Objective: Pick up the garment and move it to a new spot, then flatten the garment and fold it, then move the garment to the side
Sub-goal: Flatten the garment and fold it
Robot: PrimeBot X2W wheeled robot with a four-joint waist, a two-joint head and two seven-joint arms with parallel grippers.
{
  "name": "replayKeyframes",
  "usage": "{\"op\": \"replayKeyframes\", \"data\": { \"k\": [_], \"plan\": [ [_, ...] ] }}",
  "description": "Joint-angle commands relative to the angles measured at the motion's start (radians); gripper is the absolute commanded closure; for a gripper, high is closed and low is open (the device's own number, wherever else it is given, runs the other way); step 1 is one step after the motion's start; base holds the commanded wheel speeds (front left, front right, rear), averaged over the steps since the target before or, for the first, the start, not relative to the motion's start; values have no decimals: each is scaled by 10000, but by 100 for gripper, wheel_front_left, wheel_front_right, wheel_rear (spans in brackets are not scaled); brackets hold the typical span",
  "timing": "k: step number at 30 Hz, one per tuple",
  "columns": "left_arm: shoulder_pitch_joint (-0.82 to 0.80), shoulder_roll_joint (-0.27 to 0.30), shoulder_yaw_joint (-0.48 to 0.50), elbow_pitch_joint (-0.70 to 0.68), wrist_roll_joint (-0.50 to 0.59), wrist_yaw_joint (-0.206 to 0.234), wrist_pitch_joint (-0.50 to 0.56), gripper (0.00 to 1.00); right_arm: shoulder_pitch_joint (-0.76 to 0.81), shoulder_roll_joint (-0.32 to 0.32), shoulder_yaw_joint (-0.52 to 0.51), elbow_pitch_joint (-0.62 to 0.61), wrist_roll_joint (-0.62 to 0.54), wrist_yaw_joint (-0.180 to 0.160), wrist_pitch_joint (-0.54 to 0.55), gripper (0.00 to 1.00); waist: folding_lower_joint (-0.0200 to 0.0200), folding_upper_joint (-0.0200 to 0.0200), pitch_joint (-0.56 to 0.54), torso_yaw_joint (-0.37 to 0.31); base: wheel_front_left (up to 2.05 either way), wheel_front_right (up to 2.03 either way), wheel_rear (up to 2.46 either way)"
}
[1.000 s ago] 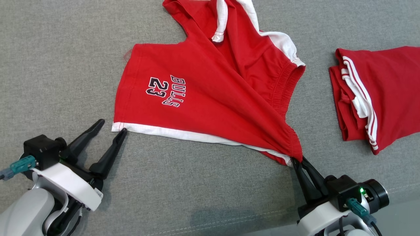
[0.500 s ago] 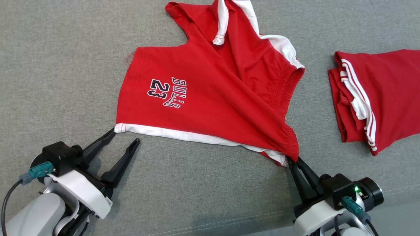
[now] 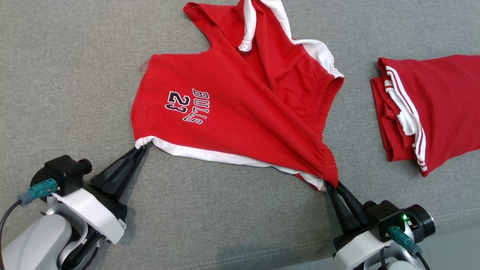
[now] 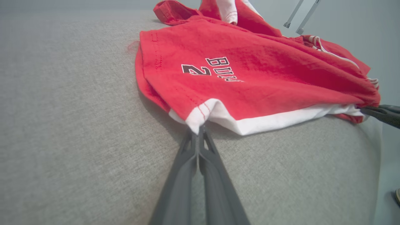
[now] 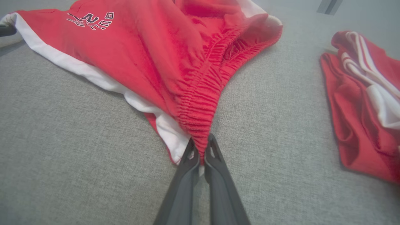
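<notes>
The garment is a pair of red shorts with white trim and a "BULLS 23" print, lying rumpled on the grey fabric surface. My left gripper is shut on the garment's white hem corner at its near left, seen close up in the left wrist view below the garment. My right gripper is shut on the elastic waistband corner at the garment's near right. In the right wrist view the fingers pinch the gathered waistband of the garment.
A second red garment with white stripes lies folded at the right, also in the right wrist view. A stitched seam of the grey surface runs along the near edge.
My left gripper moved forward to the white hem corner and closed on it. The right gripper has kept its grip on the waistband.
</notes>
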Motion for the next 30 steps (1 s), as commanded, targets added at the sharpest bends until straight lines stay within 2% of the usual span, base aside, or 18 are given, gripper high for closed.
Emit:
{"op": "replayKeyframes", "data": {
  "k": [1, 11, 18, 24, 30],
  "plan": [
    [-386, 433, 453, -198, 104, 4, -57, 100, -167, -91, 268, -142, 91, 14, -138, 100, 0, 0, -11, 19, 0, 0, 0],
    [-457, 347, 1282, -543, 130, 4, -57, 100, -773, -91, 88, -220, 281, 14, 60, 100, 0, 0, -509, 505, 0, 0, 0],
    [-681, 79, 2105, -15, -10, 4, -57, 100, -2086, -91, 226, 87, 532, 14, 791, 100, 0, 0, -1176, 1395, 0, 0, 0],
    [-543, -256, 2161, 701, -13, 4, -57, 100, -2756, -91, 474, 833, 1391, 14, 1271, 100, 0, 0, -1879, 2221, 0, 0, 0],
    [-229, -539, 2053, 1722, -170, 4, -57, 100, -3020, -91, 1144, 1512, 2525, 14, 1842, 100, 0, 0, -2735, 2596, 0, 0, 0]
  ]
}}
